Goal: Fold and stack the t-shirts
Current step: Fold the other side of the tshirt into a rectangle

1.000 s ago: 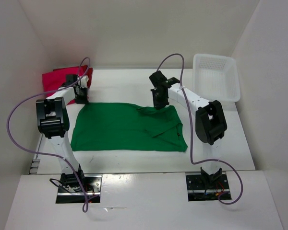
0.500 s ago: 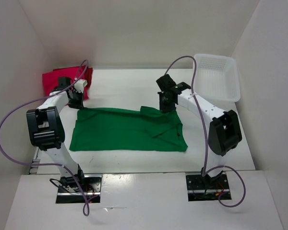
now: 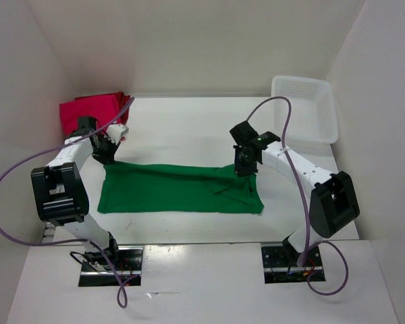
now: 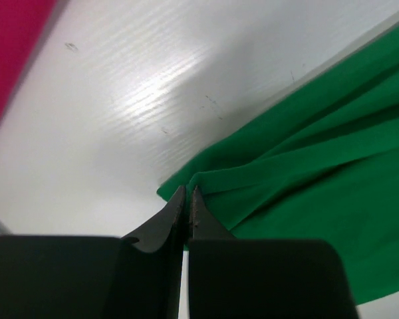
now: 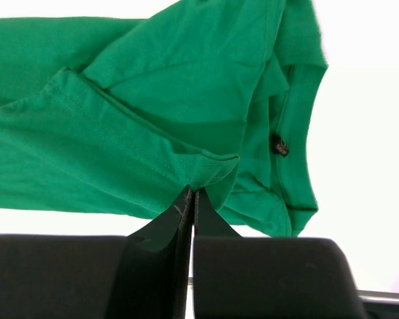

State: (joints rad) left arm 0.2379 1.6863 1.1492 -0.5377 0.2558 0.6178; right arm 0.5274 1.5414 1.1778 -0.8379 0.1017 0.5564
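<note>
one green t-shirt [image 3: 182, 192] is laid on the white table [image 3: 189, 121] between the two arms, its long axis running left to right. its far edge is taken up at both ends. the left gripper [image 4: 187, 193] is pressed together on the far-left corner of the cloth, and the right gripper [image 5: 189, 193] is pinched on a fold of hem at the far-right end. the rest of the shirt lies to the near side of both tools, so the fold is judged to call for the held edge to be carried nearward over the body, with both ends kept level. each end is held by the arm nearer to it. counted: one green shirt, two grippers, and one white perforated basket [image 3: 304, 108] at the far right, well apart. one red cloth heap [image 3: 88, 111] is seen in the far-left corner, just beyond the left gripper. how many shirts are in that heap cannot be told.
</note>
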